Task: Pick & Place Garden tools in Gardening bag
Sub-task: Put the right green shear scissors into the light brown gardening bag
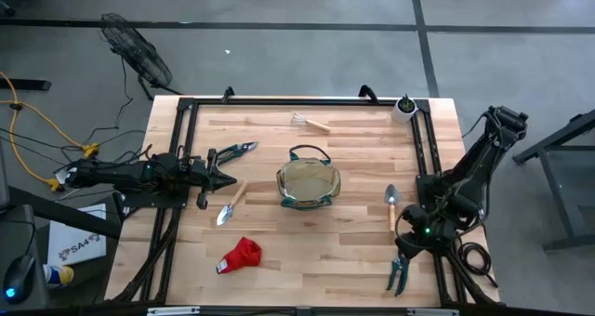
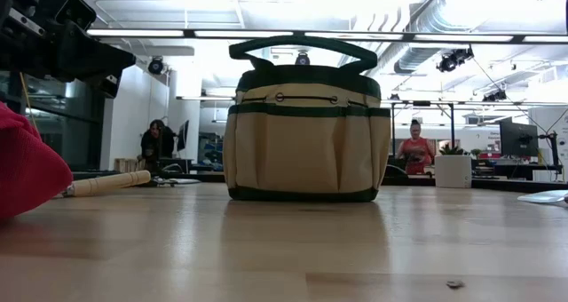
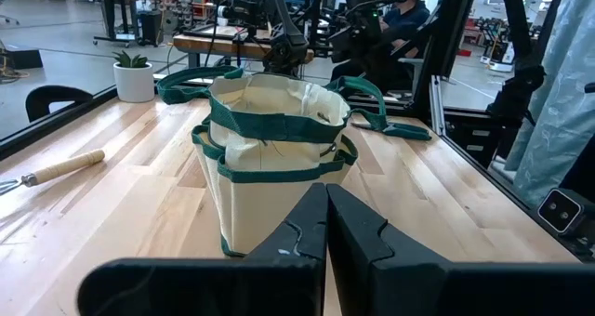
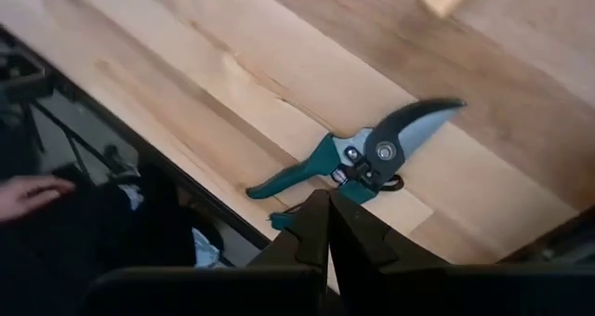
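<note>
The tan gardening bag (image 1: 308,186) with green trim stands upright and open at the table's middle; it also shows in the low view (image 2: 306,129) and the left wrist view (image 3: 274,158). My left gripper (image 1: 226,179) is shut and empty, to the left of the bag, pointing at it (image 3: 325,209). Green-handled shears (image 1: 232,152) and a trowel (image 1: 230,204) lie beside it. My right gripper (image 1: 407,248) is shut and empty, above the green-handled pruners (image 4: 358,158), which lie flat near the table's front right corner (image 1: 400,274). A second trowel (image 1: 391,207), a red glove (image 1: 240,256) and a mini rake (image 1: 310,122) lie on the table.
A small white pot with a plant (image 1: 404,107) stands at the far right corner. A black frame rail (image 1: 177,158) runs along the table's edges. People show in the room beyond the table (image 2: 413,151), and a hand shows off the table's edge (image 4: 23,195).
</note>
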